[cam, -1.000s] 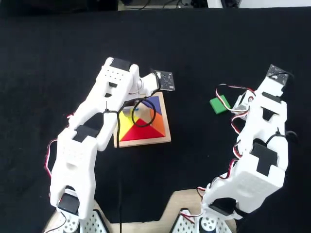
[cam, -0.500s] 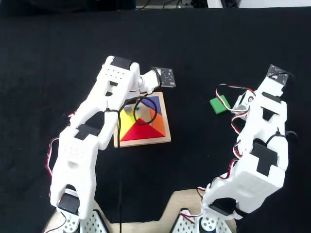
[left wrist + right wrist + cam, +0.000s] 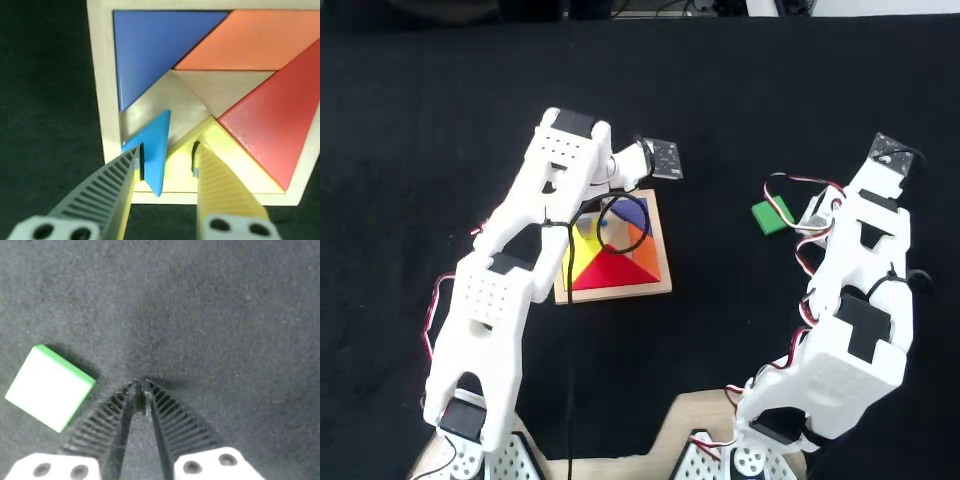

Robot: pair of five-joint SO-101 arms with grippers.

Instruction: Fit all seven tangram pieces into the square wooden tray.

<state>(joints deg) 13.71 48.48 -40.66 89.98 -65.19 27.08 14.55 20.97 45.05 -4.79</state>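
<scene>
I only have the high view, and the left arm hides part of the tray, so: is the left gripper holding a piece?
Observer: No. The left gripper is open; a light blue triangle stands tilted on edge against one finger, over the tray.
Operator: Any slots bare?
Observer: Yes, bare wood in the middle, bordered by the dark blue piece, the orange piece and the red piece.
Operator: The right gripper?
Observer: The right gripper is shut and empty, beside the green square, not touching it.
</scene>
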